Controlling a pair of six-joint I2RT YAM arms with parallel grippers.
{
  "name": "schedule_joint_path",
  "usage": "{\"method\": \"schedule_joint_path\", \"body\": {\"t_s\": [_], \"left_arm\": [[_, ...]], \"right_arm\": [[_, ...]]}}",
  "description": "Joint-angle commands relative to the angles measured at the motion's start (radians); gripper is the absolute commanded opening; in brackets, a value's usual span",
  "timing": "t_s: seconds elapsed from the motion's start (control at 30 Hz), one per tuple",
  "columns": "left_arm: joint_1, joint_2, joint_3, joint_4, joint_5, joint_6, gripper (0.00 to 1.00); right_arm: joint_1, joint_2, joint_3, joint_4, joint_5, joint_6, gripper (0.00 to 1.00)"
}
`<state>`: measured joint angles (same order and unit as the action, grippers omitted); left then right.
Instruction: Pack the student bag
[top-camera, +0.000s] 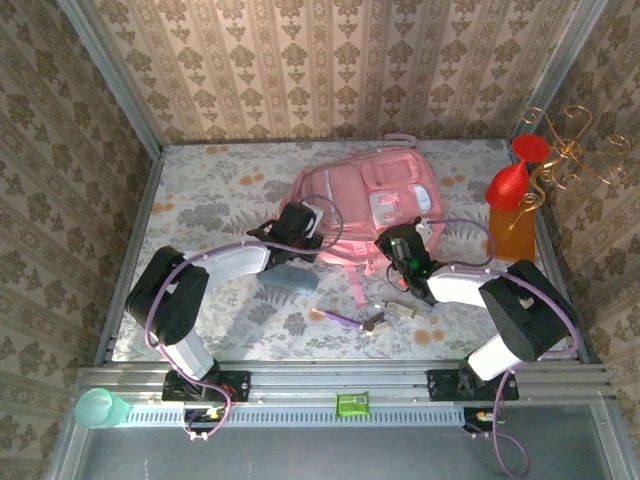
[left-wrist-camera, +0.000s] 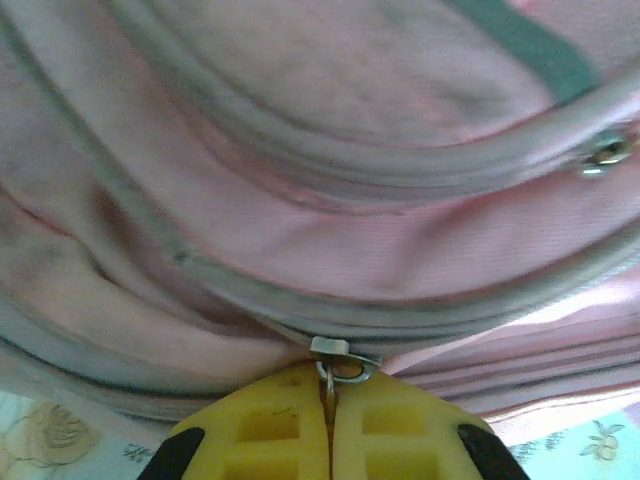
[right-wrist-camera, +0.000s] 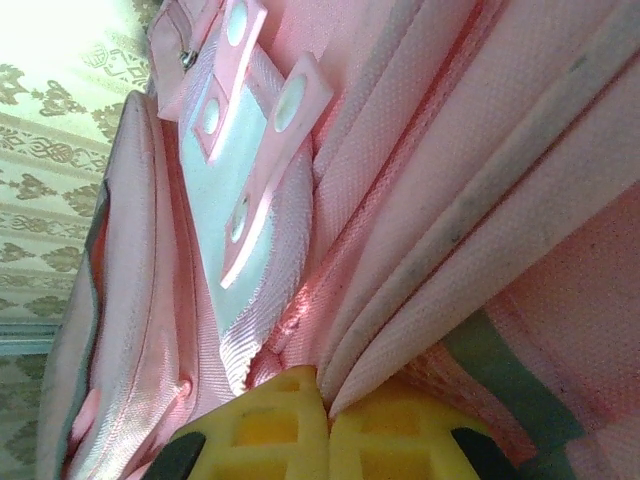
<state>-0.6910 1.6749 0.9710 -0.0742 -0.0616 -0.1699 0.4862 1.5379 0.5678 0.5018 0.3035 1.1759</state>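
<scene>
nearest you, along the bottom of the overhead view, runs the metal rail (top-camera: 330, 385) that carries both arm bases, with a teal cup (top-camera: 100, 408) at its left end and a small green block (top-camera: 352, 404) near its middle. beyond it lies the table (top-camera: 200, 200) in its floral cloth.

the student bag (top-camera: 375, 195) lies flat on the far half of the table, a little right of centre, with its front pockets facing up and a strap trailing toward you.

your left gripper (top-camera: 300, 228) sits at the bag's left edge. in its wrist view the yellow fingers (left-wrist-camera: 270, 430) are pressed together, with the metal zipper pull (left-wrist-camera: 338, 362) pinched between their tips. your right gripper (top-camera: 405, 255) is at the bag's near edge. its yellow fingers (right-wrist-camera: 400, 430) are clamped on a fold of the pink fabric.

at the table's right edge you have a red vase (top-camera: 515, 175) on an orange board (top-camera: 512, 235), just beside a gold wire stand (top-camera: 565, 150). a grey pouch (top-camera: 292, 278) lies just on the near side of the left gripper. a purple pen (top-camera: 340, 318) and a few small bits (top-camera: 395, 312) that you cannot make out lie between the two arms.
</scene>
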Motion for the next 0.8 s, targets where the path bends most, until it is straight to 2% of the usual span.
{"method": "schedule_joint_path", "body": {"t_s": [0.0,0.1,0.23,0.33,0.4,0.5,0.57,0.67,0.73,0.77], "left_arm": [[0.047,-0.029,0.018,-0.081,-0.159,0.052,0.0],[0.063,-0.062,0.024,-0.088,-0.088,0.067,0.0],[0.067,-0.111,0.011,-0.072,0.096,0.069,0.0],[0.067,-0.117,0.014,-0.022,0.26,0.049,0.0],[0.066,-0.107,0.038,0.016,0.332,0.026,0.0],[0.057,-0.083,0.092,0.048,0.412,-0.023,0.0],[0.043,-0.076,0.108,0.072,0.422,-0.057,0.0],[0.027,-0.062,0.119,0.086,0.387,-0.097,0.0],[0.02,-0.05,0.117,0.093,0.365,-0.115,0.0],[0.014,-0.044,0.116,0.094,0.35,-0.124,0.0]], "right_arm": [[-0.065,-0.019,0.044,-0.133,0.106,-0.166,0.0],[-0.115,-0.011,0.099,-0.19,0.018,-0.264,0.0],[-0.167,0.038,0.207,-0.289,-0.109,-0.384,0.0],[-0.18,0.115,0.353,-0.404,-0.178,-0.47,0.0],[-0.191,0.186,0.472,-0.493,-0.228,-0.532,0.02],[-0.209,0.274,0.677,-0.688,-0.265,-0.619,0.14],[-0.21,0.282,0.739,-0.763,-0.267,-0.653,0.27],[-0.209,0.214,0.701,-0.774,-0.323,-0.646,0.44],[-0.206,0.151,0.621,-0.73,-0.423,-0.601,0.55],[-0.204,0.119,0.574,-0.703,-0.475,-0.57,0.64]]}}
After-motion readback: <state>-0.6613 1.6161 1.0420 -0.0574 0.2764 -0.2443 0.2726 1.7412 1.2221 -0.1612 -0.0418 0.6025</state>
